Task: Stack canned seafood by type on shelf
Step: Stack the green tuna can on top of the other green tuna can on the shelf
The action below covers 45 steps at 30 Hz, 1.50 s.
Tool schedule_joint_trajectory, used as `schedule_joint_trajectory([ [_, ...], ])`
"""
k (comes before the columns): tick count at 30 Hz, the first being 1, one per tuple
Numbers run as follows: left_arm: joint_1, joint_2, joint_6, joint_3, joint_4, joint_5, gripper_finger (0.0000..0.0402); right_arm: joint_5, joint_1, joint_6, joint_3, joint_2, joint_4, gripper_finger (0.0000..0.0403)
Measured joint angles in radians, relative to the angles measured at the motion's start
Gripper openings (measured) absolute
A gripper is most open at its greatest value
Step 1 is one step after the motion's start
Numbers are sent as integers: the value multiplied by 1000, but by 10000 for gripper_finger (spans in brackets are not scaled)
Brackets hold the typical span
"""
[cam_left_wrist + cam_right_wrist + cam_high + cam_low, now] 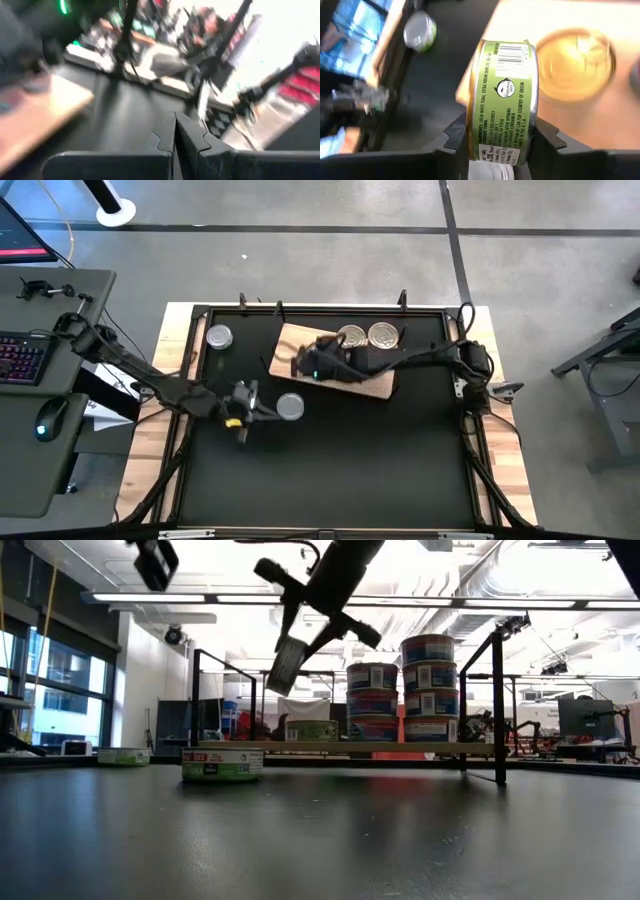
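Black mat [330, 470] spread over nearly the whole bench, pale wood showing only along its side edges. Light-wood shelf [375, 385] lying skewed near the mat's far edge, raised slightly, probably so tins can be grouped on it by kind. Two blue-labelled stacks [400, 690] standing at the shelf's far-right corner, gold lids side by side from above, one column a tin taller; likely one type already sorted. Right gripper [501, 142] poised above the shelf's left half, fingers [547, 142] clamped on a green-labelled tin [502, 100], gripped by lid and base so the tin sits on edge, label facing the wrist camera; judged to be mid-carry toward a spot for a new green stack, with a turn to flat needed before release. Left gripper [176, 132] hanging over the mat just off the shelf's near-left corner, fingers pressed together on nothing, close beside a loose silver-lidded tin [290, 407]; seemingly waiting its turn. Another green-banded tin [219, 337] alone near the mat's far-left corner, well apart from the shelf, not yet sorted.
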State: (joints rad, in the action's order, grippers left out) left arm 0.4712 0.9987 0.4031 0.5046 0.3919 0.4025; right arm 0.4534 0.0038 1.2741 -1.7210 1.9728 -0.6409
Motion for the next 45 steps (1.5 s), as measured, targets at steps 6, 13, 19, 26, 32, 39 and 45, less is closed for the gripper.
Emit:
schedule_joint_trajectory([
  [6, -8, -102, -39, 33, -38, 154, 0, -74, -93, -82, 0, 5, 49, 117],
  [13, -9, -136, -112, 37, -78, 168, 0, -164, -142, -34, 0, 37, 55, 117],
  [19, -16, -196, -132, 37, -176, 145, 0, -131, -142, 59, 2, 44, 70, 117],
  [26, -25, -323, -237, 36, -306, 131, 0, -62, -88, 175, 2, 44, 51, 117],
  [32, -74, -413, -241, 36, -425, 122, 0, 121, 45, 437, 2, 44, 39, 117],
  [39, -143, -436, -240, 36, -485, 11, 0, 416, 193, 841, 0, 59, -16, 117],
  [45, -186, -429, -239, 36, -486, -61, 0, 489, 137, 1033, 3, 120, -94, 117],
])
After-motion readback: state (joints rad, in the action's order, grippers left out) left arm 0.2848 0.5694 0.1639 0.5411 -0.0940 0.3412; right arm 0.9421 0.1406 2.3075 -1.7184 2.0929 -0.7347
